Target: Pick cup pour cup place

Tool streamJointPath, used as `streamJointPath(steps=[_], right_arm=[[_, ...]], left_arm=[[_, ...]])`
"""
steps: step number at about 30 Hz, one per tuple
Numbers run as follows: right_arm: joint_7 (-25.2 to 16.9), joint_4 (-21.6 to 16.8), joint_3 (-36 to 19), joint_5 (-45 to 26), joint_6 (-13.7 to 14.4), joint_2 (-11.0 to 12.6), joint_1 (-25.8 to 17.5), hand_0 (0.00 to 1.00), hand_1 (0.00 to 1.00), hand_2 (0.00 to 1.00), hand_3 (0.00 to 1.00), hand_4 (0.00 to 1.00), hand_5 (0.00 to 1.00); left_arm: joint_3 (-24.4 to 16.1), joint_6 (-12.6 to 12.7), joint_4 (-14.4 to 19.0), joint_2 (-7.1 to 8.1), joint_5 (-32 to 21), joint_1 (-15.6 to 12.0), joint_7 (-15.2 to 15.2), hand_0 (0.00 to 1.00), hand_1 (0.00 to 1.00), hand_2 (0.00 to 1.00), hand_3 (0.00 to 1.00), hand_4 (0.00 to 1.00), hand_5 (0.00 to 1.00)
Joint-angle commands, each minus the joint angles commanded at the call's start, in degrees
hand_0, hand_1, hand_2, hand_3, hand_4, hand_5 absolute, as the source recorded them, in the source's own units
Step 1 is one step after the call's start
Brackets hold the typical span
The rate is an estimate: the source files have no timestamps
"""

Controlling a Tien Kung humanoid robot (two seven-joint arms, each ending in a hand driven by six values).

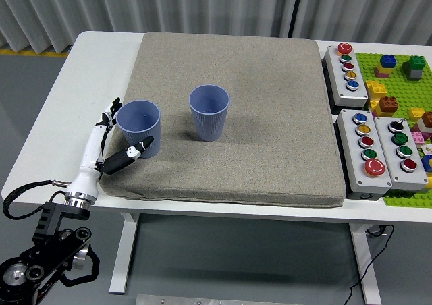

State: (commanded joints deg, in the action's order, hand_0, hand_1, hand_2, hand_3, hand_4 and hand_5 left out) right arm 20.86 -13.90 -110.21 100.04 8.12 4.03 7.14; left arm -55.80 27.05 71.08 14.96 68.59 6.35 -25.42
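Note:
Two blue ribbed cups stand upright on the grey mat. The left cup is near the mat's left edge. The second cup stands to its right, near the mat's middle. My left hand is just left of the left cup, fingers spread open. The thumb lies in front of the cup's base and the other fingers are behind its left side. The hand does not grip the cup. My right hand is out of view.
The white table carries three grey button boxes at the right of the mat. A green baseplate with coloured bricks is at the far right. A black cable hangs by my left arm.

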Motion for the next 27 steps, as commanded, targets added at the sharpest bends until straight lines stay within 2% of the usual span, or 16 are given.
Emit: streamJointPath(steps=[14, 24, 27], right_arm=[[-0.1, 0.0, 0.2, -0.6, 0.2, 0.0, 0.2, 0.640, 0.604, 0.510, 0.587, 0.002, 0.002], [-0.1, 0.0, 0.0, -0.3, 0.1, 0.1, 0.1, 0.641, 0.604, 0.510, 0.587, 0.002, 0.002], [-0.1, 0.0, 0.0, -0.4, 0.1, 0.1, 0.2, 0.641, 0.604, 0.510, 0.587, 0.002, 0.002]], left_arm=[[-1.5, 0.2, 3.7, 1.11, 0.8, -1.9, 0.2, 0.914, 0.914, 0.998, 0.998, 0.998, 0.474], [-3.4, 0.3, 9.1, 1.60, 0.6, -3.0, 0.5, 0.913, 0.914, 0.998, 0.998, 0.998, 0.481], [-4.6, -0.2, 10.9, 1.57, -1.7, -2.9, 0.4, 0.911, 0.904, 0.998, 0.998, 0.998, 0.499]])
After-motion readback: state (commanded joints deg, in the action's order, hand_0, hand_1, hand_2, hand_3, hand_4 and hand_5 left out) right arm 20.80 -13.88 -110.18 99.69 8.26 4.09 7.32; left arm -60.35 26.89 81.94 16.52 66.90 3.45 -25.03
